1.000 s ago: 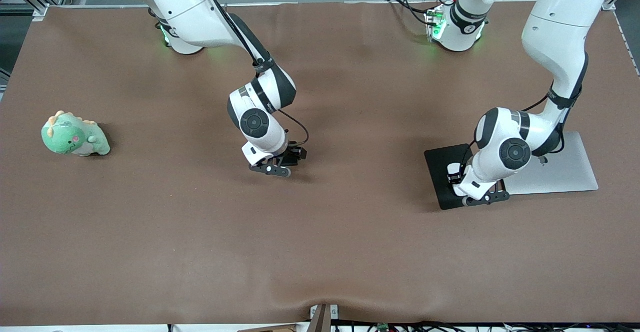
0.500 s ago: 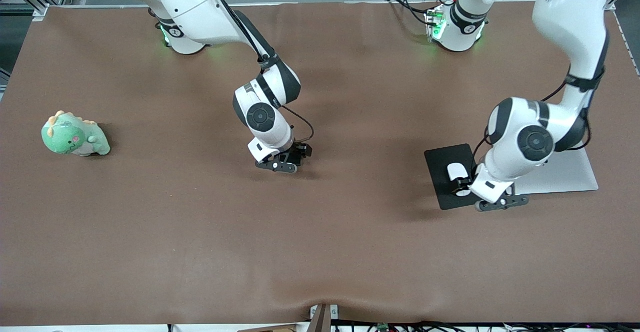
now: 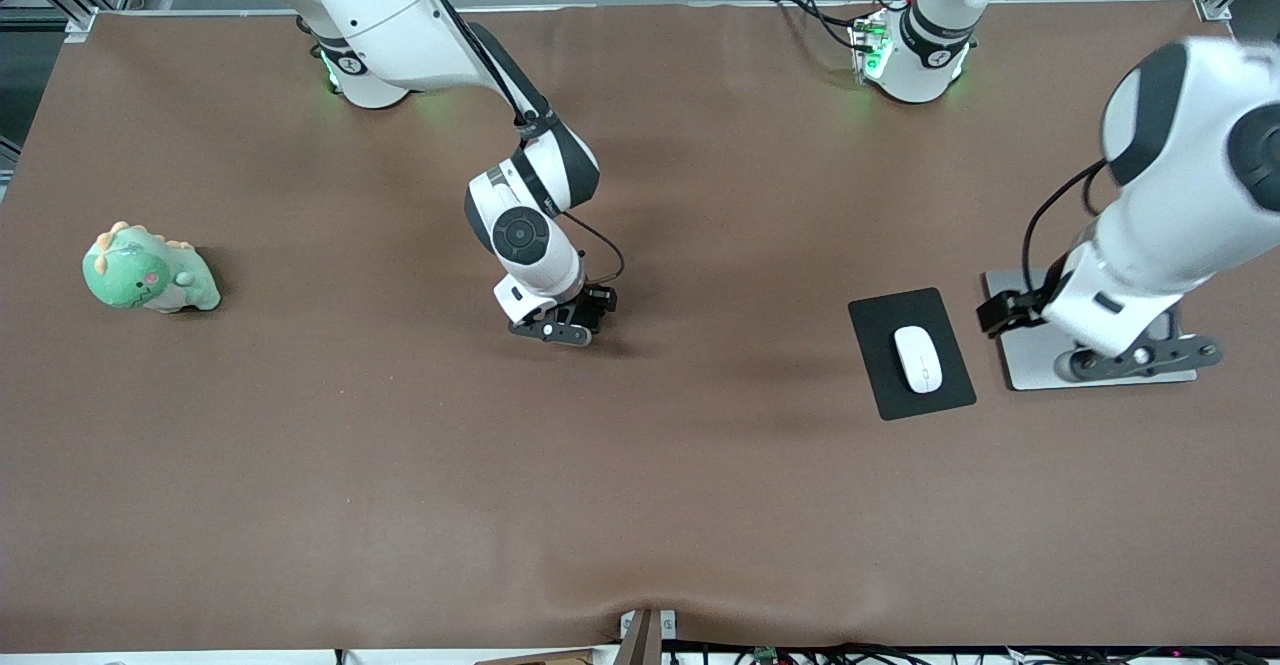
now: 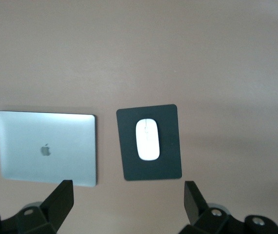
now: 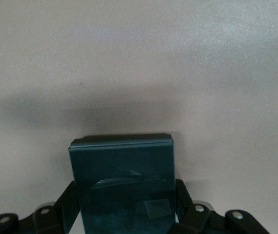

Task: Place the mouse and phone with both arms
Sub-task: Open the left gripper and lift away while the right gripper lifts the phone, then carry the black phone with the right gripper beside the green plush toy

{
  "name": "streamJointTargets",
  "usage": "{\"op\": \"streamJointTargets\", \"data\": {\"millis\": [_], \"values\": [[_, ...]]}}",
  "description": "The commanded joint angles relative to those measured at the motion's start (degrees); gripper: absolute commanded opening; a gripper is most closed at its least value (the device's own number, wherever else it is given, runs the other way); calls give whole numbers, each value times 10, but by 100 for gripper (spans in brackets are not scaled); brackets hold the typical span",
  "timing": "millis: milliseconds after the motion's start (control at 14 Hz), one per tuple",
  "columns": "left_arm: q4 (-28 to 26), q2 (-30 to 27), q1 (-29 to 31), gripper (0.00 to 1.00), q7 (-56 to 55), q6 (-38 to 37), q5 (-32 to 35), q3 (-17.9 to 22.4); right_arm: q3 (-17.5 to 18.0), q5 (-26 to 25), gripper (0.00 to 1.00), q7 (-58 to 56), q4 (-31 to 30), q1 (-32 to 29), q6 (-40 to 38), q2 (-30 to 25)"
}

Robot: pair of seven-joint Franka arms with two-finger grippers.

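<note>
Mouse [image 3: 917,358]: set on mouse pad [image 3: 880,320] toward bench's left-arm end; done. Left gripper [image 3: 1135,357]: fingers wide, empty, above laptop [image 3: 1025,370]. Phone [image 5: 122,183]: clamped in right gripper [image 3: 560,333] mid-bench; placement pending.

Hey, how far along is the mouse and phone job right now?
Done: the mouse lies on the black mouse pad beside the laptop, and the open left gripper hangs over the laptop. In hand: the right gripper is shut on the phone, low at mid-table. Left: setting the phone down.
</note>
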Motion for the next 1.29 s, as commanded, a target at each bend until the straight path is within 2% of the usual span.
{"op": "streamJointTargets", "data": {"millis": [0,143,357,643,857,1214], "values": [[18,-41,2,100,23,-35,3,-2,-6,5,0,-2,3,-9,-51,-22],[18,-74,5,100,42,-64,1,-2,-6,5,0,-6,10,-34,-121,-53],[15,-113,16,100,76,-85,-22,4,-6,4,0,-35,0,-77,-169,-98],[6,-146,7,100,98,-106,-29,18,-6,4,0,-124,-78,-134,-177,-165],[-6,-158,-15,100,141,-124,-36,62,-7,1,0,-183,-137,-192,-178,-205],[-23,-173,-6,100,141,-132,-38,72,-9,-78,0,-221,-192,-244,-176,-243]]}}
